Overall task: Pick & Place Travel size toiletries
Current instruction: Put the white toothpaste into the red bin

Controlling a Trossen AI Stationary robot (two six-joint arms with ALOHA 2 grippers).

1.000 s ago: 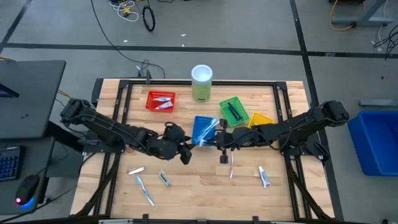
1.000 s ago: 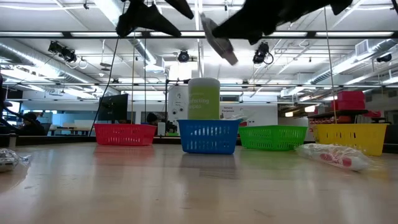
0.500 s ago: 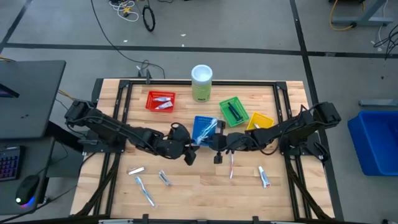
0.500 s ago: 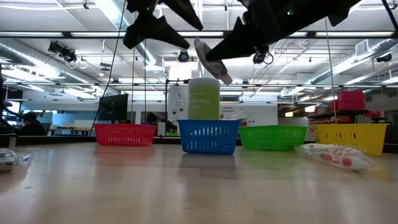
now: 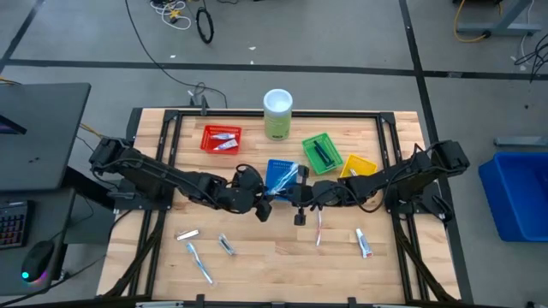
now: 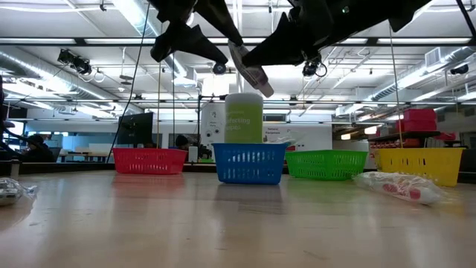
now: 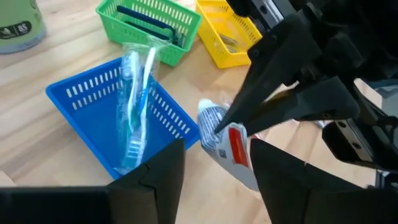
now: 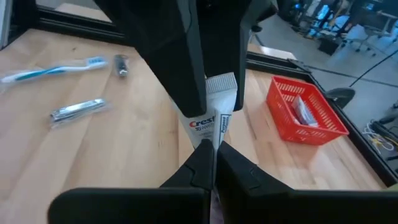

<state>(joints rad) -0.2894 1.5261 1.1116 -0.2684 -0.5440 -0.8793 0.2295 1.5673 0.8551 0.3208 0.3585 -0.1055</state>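
A white Crest mini tube [image 8: 208, 118] hangs in the air near the blue basket [image 5: 279, 178]; it also shows in the left wrist view [image 7: 227, 143] and tilted in the low view [image 6: 250, 71]. My right gripper [image 8: 211, 155] is shut on it, right of the basket in the high view [image 5: 296, 198]. My left gripper [image 7: 214, 171] is open, and its fingers stand on either side of the tube's crimped end [image 8: 221, 83]; whether they touch it I cannot tell. It shows in the high view [image 5: 261, 205]. A pale blue toothbrush [image 7: 135, 99] leans in the blue basket. My right gripper pinches the tube's lower, printed end [image 8: 210, 134] between its two fingertips, coming level from the table's right side. The tube is lifted clear of the table and tilted, its crimped end toward my left gripper.
At the far side stand a red basket [image 5: 221, 138] with sachets, a green basket [image 5: 322, 153] with dark razors, a yellow basket [image 5: 358, 165] and a pale-green canister [image 5: 277, 114]. On the near table lie a sachet [image 5: 187, 233], toothbrushes [image 5: 199, 261] [image 5: 319, 227] and a tube [image 5: 364, 243].
My right gripper has carried the tube a little toward the table's left edge and slightly down. My left gripper has moved toward the table's right edge, up to the tube, so its open fingers now flank the crimped end.
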